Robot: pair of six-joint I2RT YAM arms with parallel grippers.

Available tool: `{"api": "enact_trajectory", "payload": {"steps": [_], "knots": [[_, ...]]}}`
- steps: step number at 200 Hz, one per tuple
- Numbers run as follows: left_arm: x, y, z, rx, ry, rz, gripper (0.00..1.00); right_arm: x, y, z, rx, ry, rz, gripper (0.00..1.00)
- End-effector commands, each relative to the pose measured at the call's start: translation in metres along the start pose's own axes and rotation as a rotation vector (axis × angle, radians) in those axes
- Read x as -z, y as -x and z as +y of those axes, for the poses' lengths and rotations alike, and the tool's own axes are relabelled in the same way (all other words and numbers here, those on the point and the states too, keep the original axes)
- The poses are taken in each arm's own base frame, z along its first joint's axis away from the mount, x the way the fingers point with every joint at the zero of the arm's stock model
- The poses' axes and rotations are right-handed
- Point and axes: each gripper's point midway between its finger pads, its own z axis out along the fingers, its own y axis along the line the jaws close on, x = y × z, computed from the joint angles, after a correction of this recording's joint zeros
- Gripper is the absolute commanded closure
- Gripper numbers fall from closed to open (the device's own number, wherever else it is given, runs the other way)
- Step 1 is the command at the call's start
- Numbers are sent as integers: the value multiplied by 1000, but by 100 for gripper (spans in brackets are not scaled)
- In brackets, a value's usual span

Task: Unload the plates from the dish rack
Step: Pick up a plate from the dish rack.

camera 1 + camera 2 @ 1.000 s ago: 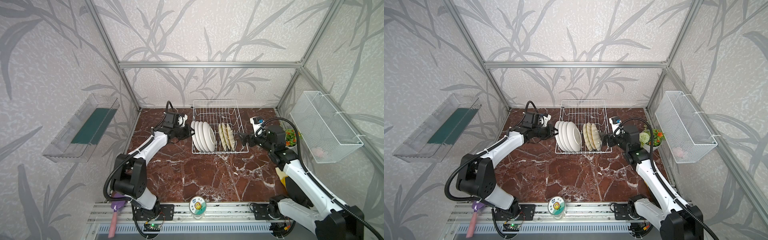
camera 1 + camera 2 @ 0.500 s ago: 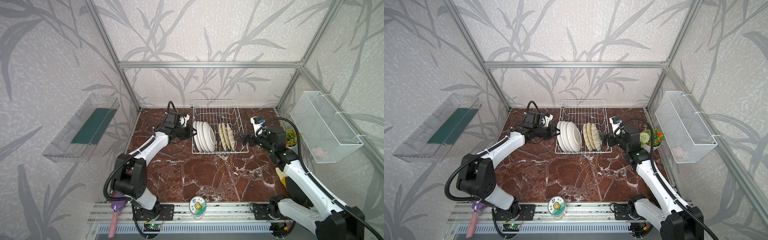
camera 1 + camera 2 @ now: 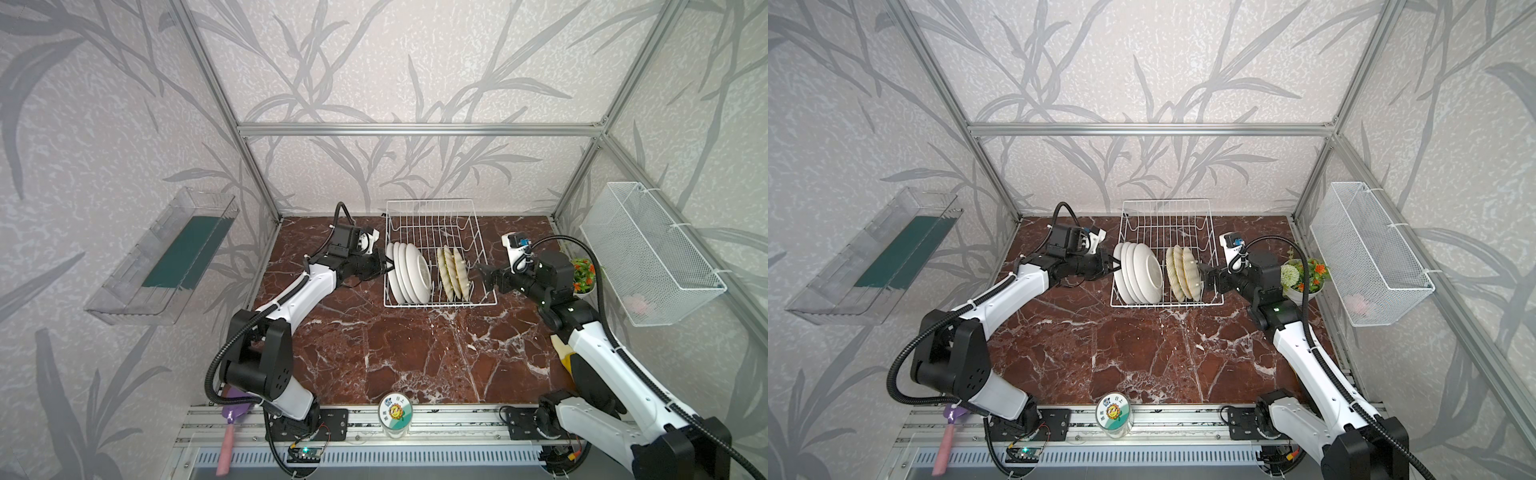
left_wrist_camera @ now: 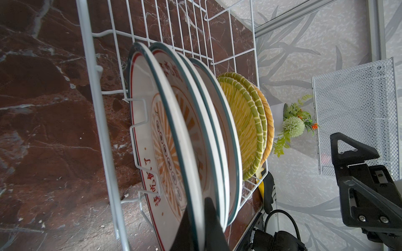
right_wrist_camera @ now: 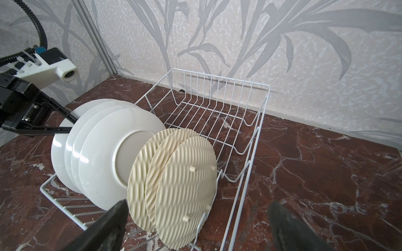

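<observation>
The white wire dish rack (image 3: 432,203) (image 3: 1165,202) stands at the back of the marble table. Several white plates (image 3: 409,274) (image 3: 1142,274) stand on edge in its left part. Three tan ribbed plates (image 3: 451,274) (image 3: 1183,270) stand to their right. My left gripper (image 3: 386,266) (image 3: 1115,266) (image 4: 196,234) is shut on the rim of the white plate (image 4: 167,141) at the left end of the row. My right gripper (image 3: 484,274) (image 3: 1202,276) (image 5: 198,226) stands open at the rack's right side, close to the tan plates (image 5: 185,184) and touching nothing.
A white mesh basket (image 3: 648,249) hangs on the right wall and a clear tray (image 3: 166,253) on the left wall. A flower pot (image 3: 584,274) stands behind my right wrist. A jar (image 3: 395,411) sits at the front edge, and a pink-handled brush (image 3: 228,432) lies front left.
My left gripper has edged right onto the end white plate and its jaws have shut on the rim. That plate has shifted slightly right; the right arm and the other plates have not moved.
</observation>
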Motion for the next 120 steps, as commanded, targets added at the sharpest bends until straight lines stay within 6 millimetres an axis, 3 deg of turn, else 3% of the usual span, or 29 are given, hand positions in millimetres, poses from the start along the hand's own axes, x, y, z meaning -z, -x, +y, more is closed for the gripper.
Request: {"api": "enact_trajectory", "payload": {"steps": [1, 120], "knots": [[18, 4, -11, -25, 3, -38, 100, 7, 7, 2, 16, -5, -22, 1], [40, 7, -26, -57, 15, -75, 100, 12, 8, 5, 15, 2, -30, 1]]}}
